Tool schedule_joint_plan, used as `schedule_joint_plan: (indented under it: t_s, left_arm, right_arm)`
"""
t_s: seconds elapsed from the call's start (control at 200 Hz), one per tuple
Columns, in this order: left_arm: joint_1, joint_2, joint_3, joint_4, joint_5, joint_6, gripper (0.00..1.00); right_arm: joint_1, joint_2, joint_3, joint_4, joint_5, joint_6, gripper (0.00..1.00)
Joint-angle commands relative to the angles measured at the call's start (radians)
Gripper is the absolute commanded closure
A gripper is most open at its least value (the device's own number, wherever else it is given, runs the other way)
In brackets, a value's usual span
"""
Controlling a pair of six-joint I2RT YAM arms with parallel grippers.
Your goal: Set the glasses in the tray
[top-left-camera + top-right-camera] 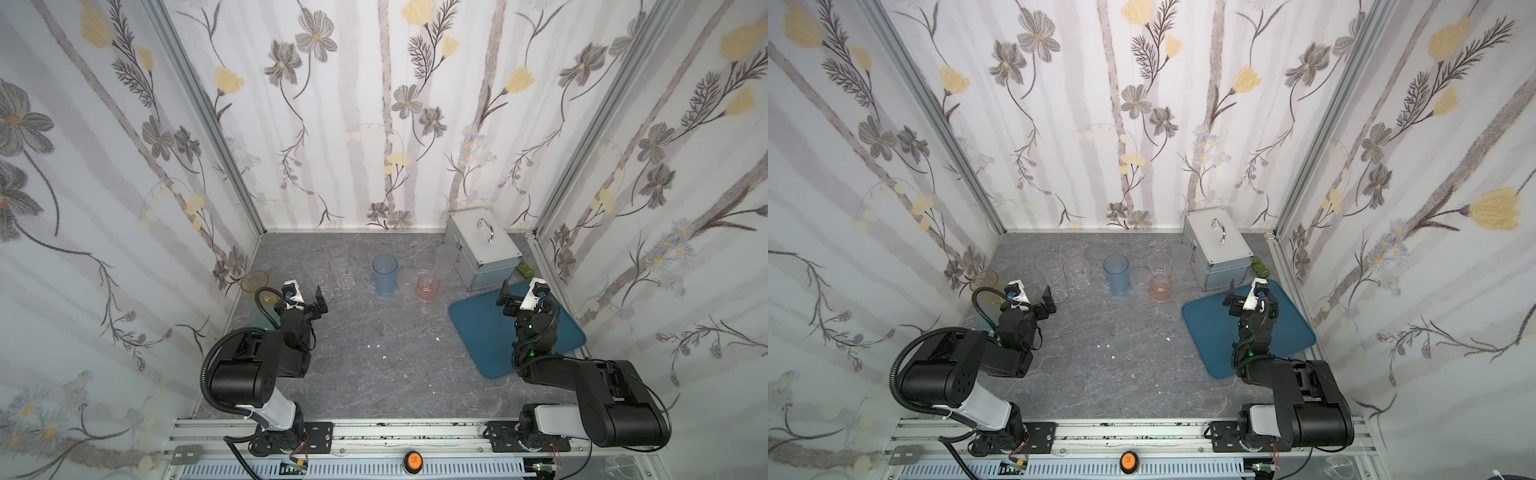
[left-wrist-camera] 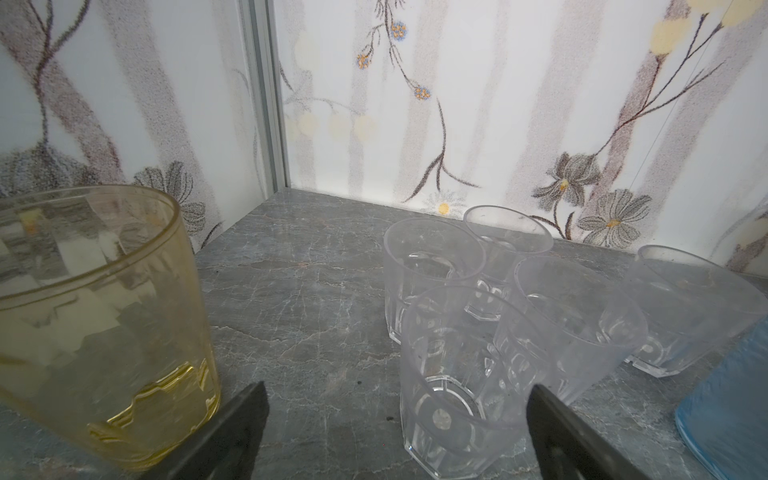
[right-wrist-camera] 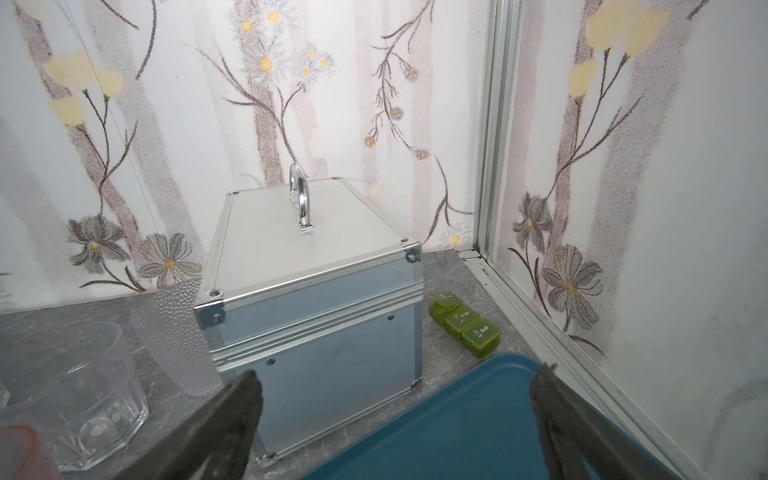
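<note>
- Our left gripper [image 2: 395,399] has its jaws spread as wide as they go and holds nothing. It hangs low over the grey marbled tabletop [image 1: 374,365].
- Just ahead of it stands a clear faceted plastic tumbler [image 2: 457,374], the nearest of a tight cluster of clear ones. A yellow-amber faceted tumbler [image 2: 104,311] stands apart on the other side.
- Our right gripper [image 3: 397,378] is equally wide open and empty. It hovers above the far end of the flat teal-blue rectangular tray [image 1: 473,332].
- Beyond it sits a silver metal case with a chrome handle [image 3: 316,291], and beside that a green pill box [image 3: 465,324].
- The glasses stand in a loose row near the back wall, among them a blue tumbler [image 1: 384,270] and a pink one [image 1: 428,288]. None shows on the tray, which lies well to the right of them.
- We judge the task is at its first pick.
- Next, we think the left gripper must ease forward around the nearest clear tumbler without nudging its neighbours, then close gently.
</note>
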Motion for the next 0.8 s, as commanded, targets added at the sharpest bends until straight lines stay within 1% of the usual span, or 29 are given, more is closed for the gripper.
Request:
schedule_joint_plan:
  t_s: [0.0, 0.795]
  left_arm:
    - [0.002, -0.002, 0.003, 0.023, 0.003, 0.004, 0.00]
    - [0.006, -0.002, 0.004, 0.022, 0.011, 0.002, 0.00]
  right_arm:
    - [0.000, 0.004, 0.006, 0.017, -0.006, -0.016, 0.00]
    - [-0.002, 0.005, 0.008, 0.015, -0.005, -0.013, 0.00]
